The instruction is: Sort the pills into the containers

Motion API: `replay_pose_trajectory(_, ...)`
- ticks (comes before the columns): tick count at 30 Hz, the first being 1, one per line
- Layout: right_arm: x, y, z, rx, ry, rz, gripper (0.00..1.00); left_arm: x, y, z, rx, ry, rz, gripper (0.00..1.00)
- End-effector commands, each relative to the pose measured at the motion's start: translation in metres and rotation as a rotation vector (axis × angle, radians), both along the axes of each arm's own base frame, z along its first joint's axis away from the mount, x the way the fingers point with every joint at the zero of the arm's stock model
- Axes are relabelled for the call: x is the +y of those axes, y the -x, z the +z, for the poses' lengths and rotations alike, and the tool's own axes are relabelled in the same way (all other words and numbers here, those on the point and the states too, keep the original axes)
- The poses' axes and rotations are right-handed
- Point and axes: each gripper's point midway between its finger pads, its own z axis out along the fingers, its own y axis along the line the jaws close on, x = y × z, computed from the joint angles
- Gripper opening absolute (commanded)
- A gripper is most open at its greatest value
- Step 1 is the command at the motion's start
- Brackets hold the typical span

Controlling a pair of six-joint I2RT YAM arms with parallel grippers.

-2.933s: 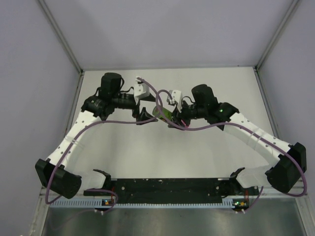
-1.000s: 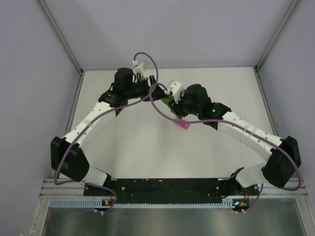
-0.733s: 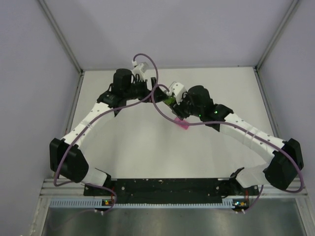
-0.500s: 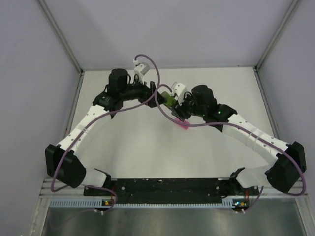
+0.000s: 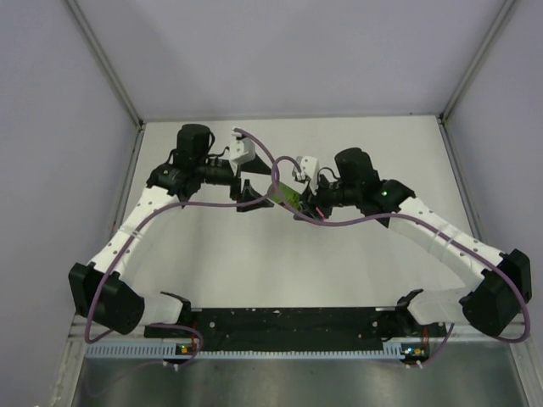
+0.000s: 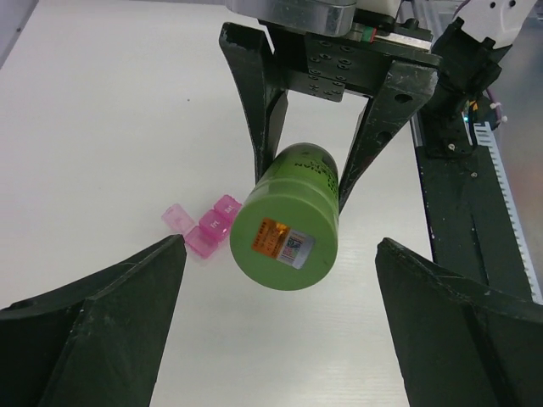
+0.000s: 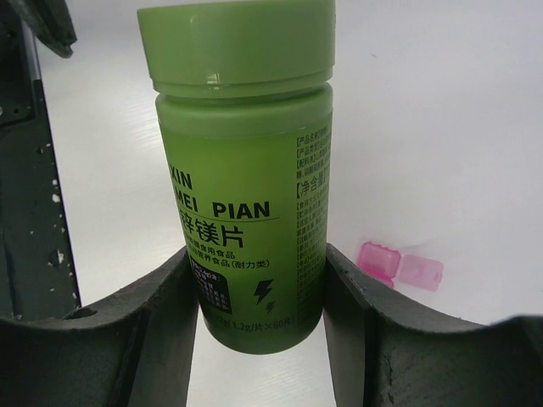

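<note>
**Grip.** The right pincer (image 7: 254, 292) is closed on the lower body of the green bottle (image 7: 246, 170), one finger on each side of the label. The left pincer (image 6: 280, 254) stands wide and holds nothing, its fingers either side of the bottle's near end and apart from it.

**Position.** The bottle appears to be held in the air between the two arms, above the white tabletop (image 6: 102, 102). The pink pill box (image 6: 202, 229) lies on the tabletop just beyond and below the bottle, untouched.

**Orientation.** The bottle's long axis runs roughly from one pincer to the other, somewhat tilted. The cap end points away from the right wrist and toward the left pincer. The pill box is a short row lying diagonally in the left wrist view. I cannot tell whether its lids are up.

**Handling (judgement).**
- The bottle is stiff, smooth plastic and probably light. As a round body it could twist in a two-finger grip.
- The cap's rim is the place for the left pincer to take hold.
- The pill box is small and light, so it will likely skid if nudged.
</note>
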Motion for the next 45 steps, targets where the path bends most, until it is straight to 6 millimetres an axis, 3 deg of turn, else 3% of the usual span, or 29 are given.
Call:
replay_pose_trajectory(1,0.01,0.009,0.037,-0.044,-0.081,0.095,0.0,-0.002,0.012,0.011,-0.111,0.045,-0.096,0.99)
replay_pose_trajectory(10,0.013,0.007,0.038,-0.041,-0.085,0.097,0.0,-0.008,0.015,0.001,-0.082,0.045,-0.111,0.9)
replay_pose_trajectory(21,0.011,0.003,0.032,-0.039,-0.071,0.07,0.0,-0.016,0.009,0.004,0.001,0.095,-0.092,0.59)
replay_pose_trajectory(24,0.009,-0.005,0.031,-0.051,-0.065,0.031,0.0,-0.019,0.006,0.004,0.065,0.11,-0.077,0.45)
replay_pose_trajectory(26,0.007,-0.013,0.032,-0.071,-0.062,-0.012,0.0,-0.022,0.005,0.005,0.109,0.122,-0.065,0.28)
replay_pose_trajectory(28,0.005,-0.022,0.035,-0.091,-0.061,-0.063,0.0,-0.025,-0.003,0.006,0.163,0.133,-0.01,0.03)
replay_pose_trajectory(29,0.003,-0.028,0.035,-0.1,-0.056,-0.096,0.0,-0.027,-0.006,0.008,0.197,0.146,0.017,0.0)
replay_pose_trajectory(36,-0.009,-0.073,0.047,-0.198,-0.036,-0.344,0.0,-0.03,-0.059,0.019,0.404,0.219,0.455,0.0)
replay_pose_trajectory(39,-0.013,-0.084,0.053,-0.25,-0.021,-0.435,0.0,-0.022,-0.079,0.007,0.541,0.216,0.638,0.0)
replay_pose_trajectory(45,-0.027,-0.103,0.056,-0.294,0.007,-0.585,0.0,-0.013,-0.092,-0.006,0.669,0.189,0.815,0.0)
